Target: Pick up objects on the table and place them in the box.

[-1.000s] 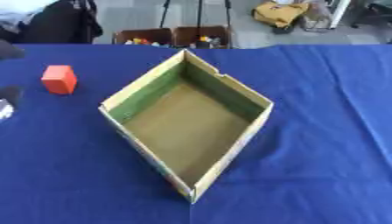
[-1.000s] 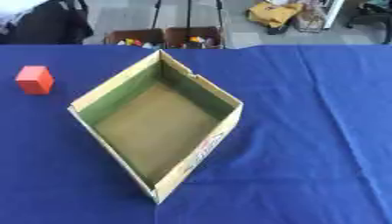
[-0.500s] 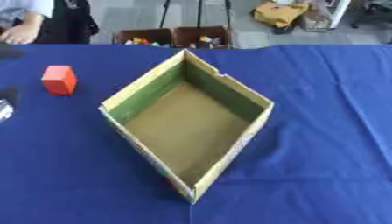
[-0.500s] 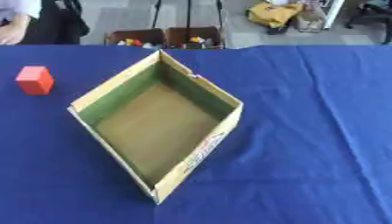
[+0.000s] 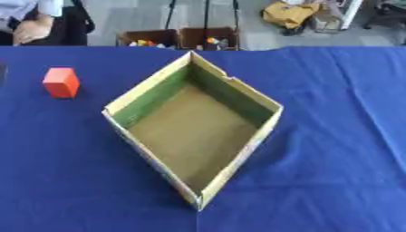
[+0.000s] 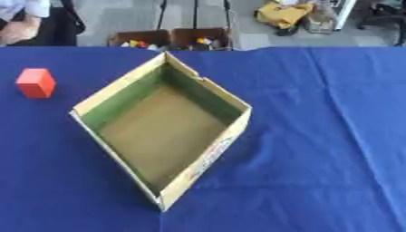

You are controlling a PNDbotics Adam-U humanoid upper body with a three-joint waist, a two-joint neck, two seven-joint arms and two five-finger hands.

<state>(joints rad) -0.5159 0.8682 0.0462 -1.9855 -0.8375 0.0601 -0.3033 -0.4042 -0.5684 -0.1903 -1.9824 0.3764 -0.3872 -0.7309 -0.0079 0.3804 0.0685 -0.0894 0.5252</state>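
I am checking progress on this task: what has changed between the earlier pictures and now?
A dark shape at the left edge of the left eye view has almost gone; I cannot tell what it was. The red block stays on the blue tablecloth, left of the empty cardboard box. Neither hand shows.

In the left eye view, a black shape with a silvery glint had poked in over the blue tablecloth (image 5: pixel 333 136) at the left edge, below the level of the red rectangular block (image 5: pixel 61 82). By now it had drawn almost wholly out of the picture. Only a thin dark sliver (image 5: pixel 2 73) remained at that edge, higher up and about level with the block. What the sliver belonged to could not be made out.
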